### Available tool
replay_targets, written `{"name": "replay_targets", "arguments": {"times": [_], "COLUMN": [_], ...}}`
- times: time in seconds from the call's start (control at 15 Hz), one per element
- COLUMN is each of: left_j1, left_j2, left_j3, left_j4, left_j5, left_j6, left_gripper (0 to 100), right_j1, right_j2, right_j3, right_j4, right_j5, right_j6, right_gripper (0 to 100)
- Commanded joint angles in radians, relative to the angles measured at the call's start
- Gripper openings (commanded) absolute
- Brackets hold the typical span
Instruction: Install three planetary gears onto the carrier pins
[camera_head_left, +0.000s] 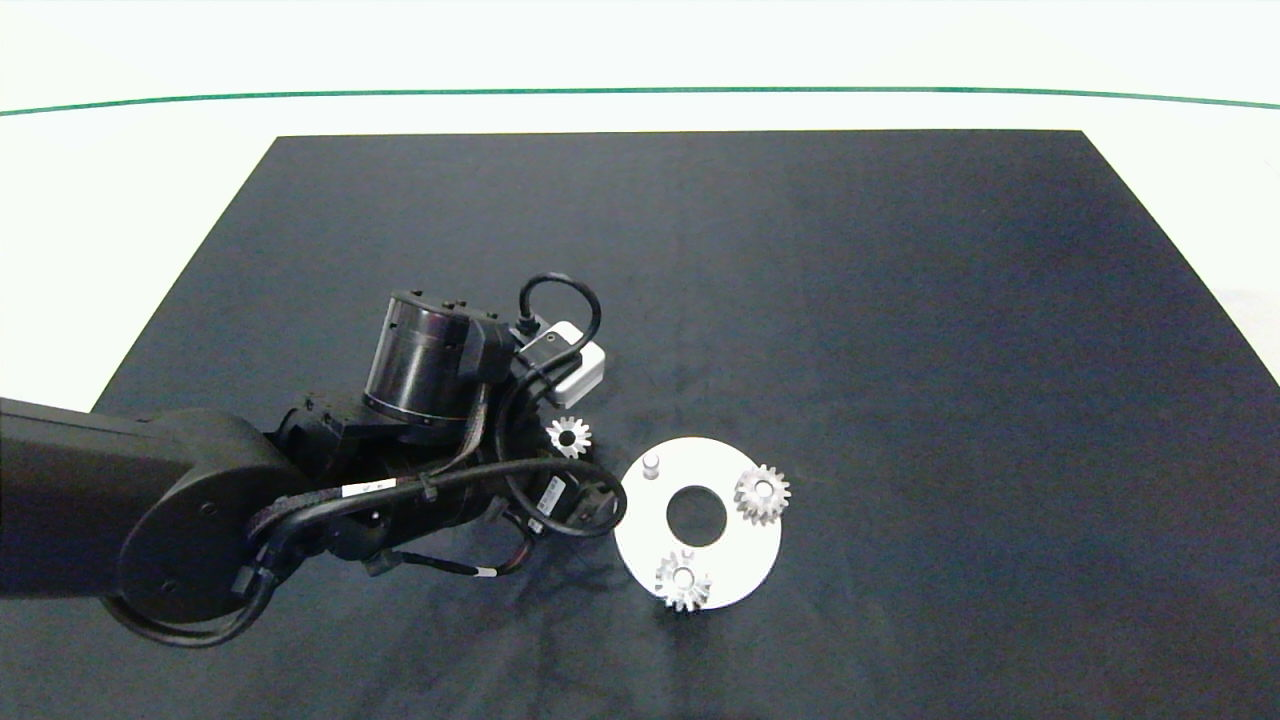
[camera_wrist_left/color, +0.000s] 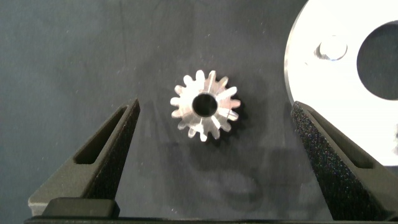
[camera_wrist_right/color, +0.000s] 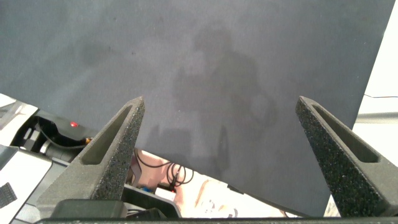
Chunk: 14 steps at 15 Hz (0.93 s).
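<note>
A white ring-shaped disc (camera_head_left: 740, 560) lies on the black mat. Two silver planetary gears sit on its pins, one (camera_head_left: 762, 494) at the right, one (camera_head_left: 683, 579) at the near side. The third carrier pin (camera_head_left: 652, 463) stands bare at the disc's far left; it also shows in the left wrist view (camera_wrist_left/color: 331, 51). A third gear (camera_head_left: 569, 437) (camera_wrist_left/color: 204, 105) lies flat on the mat just left of the disc. My left gripper (camera_wrist_left/color: 214, 109) hangs over it, open, with a finger on each side and not touching. The right gripper (camera_wrist_right/color: 217, 106) is open over bare mat, outside the head view.
The black mat (camera_head_left: 900, 300) covers most of the white table; a green line (camera_head_left: 640, 91) runs along the far side. The left arm's cables (camera_head_left: 560, 500) loop close to the disc's left edge. The right wrist view shows the mat's edge and equipment (camera_wrist_right/color: 56, 134) beyond it.
</note>
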Motion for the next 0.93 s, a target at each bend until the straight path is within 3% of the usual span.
{"name": "replay_targets", "arguments": {"times": [0.07,0.93], "left_j1": [-0.001,0.004], "left_j2": [0.012,0.029], "left_j3": [-0.020,-0.033], "left_j4": [0.010,0.013], "left_j5": [0.002,0.002], "left_j6": [0.001,0.003], "left_gripper": [100,77], "right_j1": [0.000,0.000], "right_j2": [-0.006,-0.013], "right_j3": [0.004,0.003], "right_j4": [0.005,0.005], "right_j5": [-0.003,-0.004], "right_j6": [-0.001,-0.003], "right_gripper": [100,100]}}
